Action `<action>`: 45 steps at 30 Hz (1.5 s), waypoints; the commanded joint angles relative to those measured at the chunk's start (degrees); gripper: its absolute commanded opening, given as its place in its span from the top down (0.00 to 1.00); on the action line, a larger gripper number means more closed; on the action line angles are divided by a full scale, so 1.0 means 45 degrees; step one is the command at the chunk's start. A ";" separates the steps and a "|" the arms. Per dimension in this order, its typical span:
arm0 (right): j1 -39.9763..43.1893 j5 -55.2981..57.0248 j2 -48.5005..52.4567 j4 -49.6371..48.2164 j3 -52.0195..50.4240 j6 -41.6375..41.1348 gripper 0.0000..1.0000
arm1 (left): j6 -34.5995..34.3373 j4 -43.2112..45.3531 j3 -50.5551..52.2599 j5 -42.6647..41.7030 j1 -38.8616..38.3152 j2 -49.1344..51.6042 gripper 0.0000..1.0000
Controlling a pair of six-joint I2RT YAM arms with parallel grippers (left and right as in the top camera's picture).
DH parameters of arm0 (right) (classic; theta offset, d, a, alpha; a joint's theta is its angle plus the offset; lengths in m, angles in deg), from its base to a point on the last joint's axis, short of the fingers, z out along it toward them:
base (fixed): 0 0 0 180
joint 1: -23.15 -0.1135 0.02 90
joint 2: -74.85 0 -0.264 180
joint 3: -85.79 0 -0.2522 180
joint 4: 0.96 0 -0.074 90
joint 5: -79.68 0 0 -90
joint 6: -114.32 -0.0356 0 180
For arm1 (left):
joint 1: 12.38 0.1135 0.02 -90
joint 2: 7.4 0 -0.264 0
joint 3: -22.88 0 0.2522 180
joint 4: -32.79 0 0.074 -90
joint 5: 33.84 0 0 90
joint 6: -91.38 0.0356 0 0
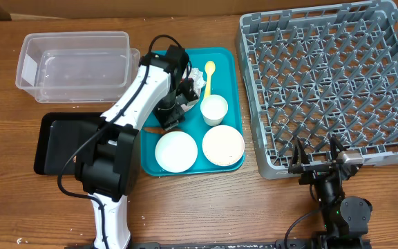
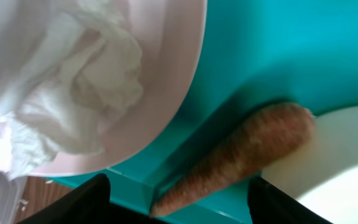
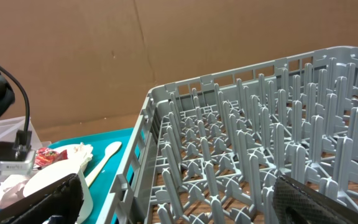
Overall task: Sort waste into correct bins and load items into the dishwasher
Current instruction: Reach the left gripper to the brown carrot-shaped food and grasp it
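Note:
My left gripper point(image 2: 179, 208) hangs low over the teal tray point(image 2: 272, 56), open, its dark fingers point(image 2: 86, 202) wide apart. The tip of the orange carrot stick point(image 2: 241, 155) lies between them, untouched, resting on the tray's rim against a white bowl point(image 2: 347, 168). Crumpled white napkins point(image 2: 73, 93) fill the white plate point(image 2: 173, 87) beside it. From overhead the left gripper point(image 1: 170, 119) covers that plate. Two bowls point(image 1: 176, 151) point(image 1: 223, 145), the cup point(image 1: 214, 109) and the yellow spoon point(image 1: 209, 75) sit on the tray. My right gripper point(image 1: 316, 162) stands open at the dishwasher point(image 1: 330, 90) rack's front edge.
The clear tub point(image 1: 74, 66) stands at the back left and the black tray point(image 1: 57, 142) in front of it, partly under the left arm. In the right wrist view a red wrapper point(image 3: 45, 155) lies beyond the rack's wall point(image 3: 142, 149).

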 commanded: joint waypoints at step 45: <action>0.0058 -0.0029 -0.0126 -0.0058 -0.0131 0.0010 0.00 | -0.0393 0.2239 0.1938 -0.0097 -0.0112 0.0107 0.71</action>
